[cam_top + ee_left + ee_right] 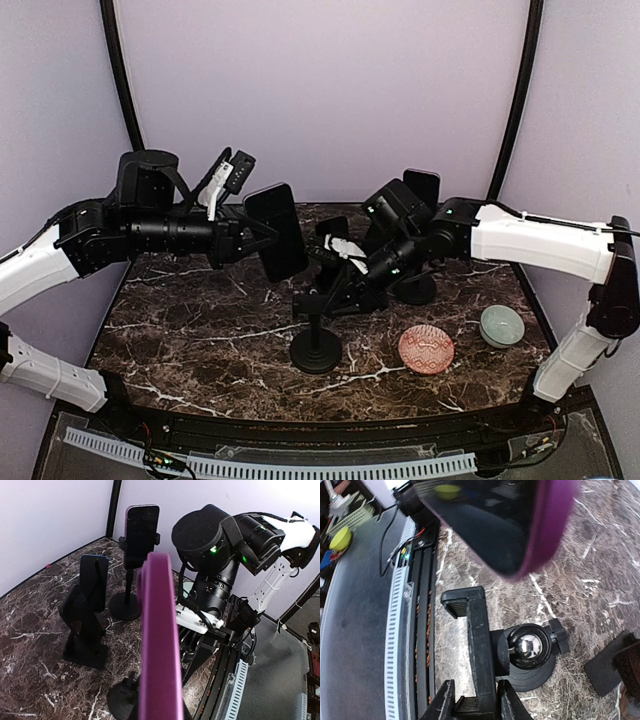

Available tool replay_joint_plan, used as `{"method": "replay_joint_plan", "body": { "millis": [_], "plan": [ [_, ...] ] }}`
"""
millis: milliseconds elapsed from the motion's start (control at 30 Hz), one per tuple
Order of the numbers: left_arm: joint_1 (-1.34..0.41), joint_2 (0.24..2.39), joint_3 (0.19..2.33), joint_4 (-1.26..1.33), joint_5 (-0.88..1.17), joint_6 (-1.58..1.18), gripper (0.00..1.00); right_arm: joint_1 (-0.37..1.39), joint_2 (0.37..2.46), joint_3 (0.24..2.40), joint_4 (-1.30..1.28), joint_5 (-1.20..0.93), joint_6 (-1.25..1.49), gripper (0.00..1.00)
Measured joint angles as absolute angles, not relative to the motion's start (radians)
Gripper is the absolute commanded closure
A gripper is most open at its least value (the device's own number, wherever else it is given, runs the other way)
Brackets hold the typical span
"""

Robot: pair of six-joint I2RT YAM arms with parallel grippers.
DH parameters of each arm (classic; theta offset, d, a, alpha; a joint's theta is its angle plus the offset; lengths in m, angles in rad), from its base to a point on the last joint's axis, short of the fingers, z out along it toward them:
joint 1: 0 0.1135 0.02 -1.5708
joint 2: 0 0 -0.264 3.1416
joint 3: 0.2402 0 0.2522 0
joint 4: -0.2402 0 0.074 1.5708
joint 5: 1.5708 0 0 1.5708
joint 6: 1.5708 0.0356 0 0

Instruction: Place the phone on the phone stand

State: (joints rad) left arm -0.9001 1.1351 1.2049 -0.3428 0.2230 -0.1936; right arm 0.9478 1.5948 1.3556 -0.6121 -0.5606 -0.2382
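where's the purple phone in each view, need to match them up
Top external: phone left of centre, held in the air, its dark face showing.
Left wrist: centre, edge-on, purple side running to the bottom edge.
Right wrist: along the top edge, dark screen with purple rim.
Shared landmark: the empty stand with the round base.

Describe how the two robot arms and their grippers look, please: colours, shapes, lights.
The left arm and the right arm each join smooth white shell links to black cylindrical joints. Small green lights glow on the right arm's black joints. A white bracket sits near its wrist. The right gripper is black, with two flat tapered fingers.
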Motion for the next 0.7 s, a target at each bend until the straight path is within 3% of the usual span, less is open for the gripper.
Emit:
{"method": "replay_joint_plan", "body": {
  "millis": [333, 700],
  "plan": [
    [-0.864, 1.161, 1.175, -0.267, 0.477, -0.178, 1.00, 0.921, 1.609, 1.437, -0.843, -0.666, -0.411, 1.00],
    [-0.886, 1.338, 1.216, -0.322, 0.579, -0.078, 1.00, 0.861, 1.626, 1.473, -1.077, -0.692, -0.509, 1.00]
  ]
}}
